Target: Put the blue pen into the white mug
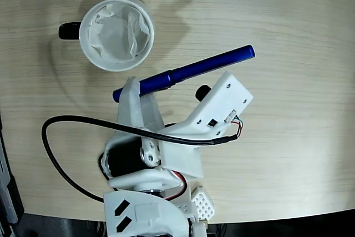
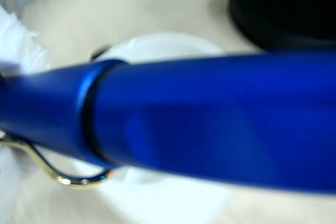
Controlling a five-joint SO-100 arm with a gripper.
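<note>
In the fixed view, the end effector (image 1: 135, 94) at centre frame was clamped on the blue pen (image 1: 188, 72) near its lower-left end; the pen slanted up to the right above the worktop (image 1: 299, 81). The white mug (image 1: 116, 34) stood at upper left, just beyond the pen's gripped end. In the wrist view the blurred pen (image 2: 210, 124) filled the frame.

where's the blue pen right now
In the fixed view the blue pen is held by the gripper near mid-frame, slanting up to the right, just below and right of the white mug, not in it.
</note>
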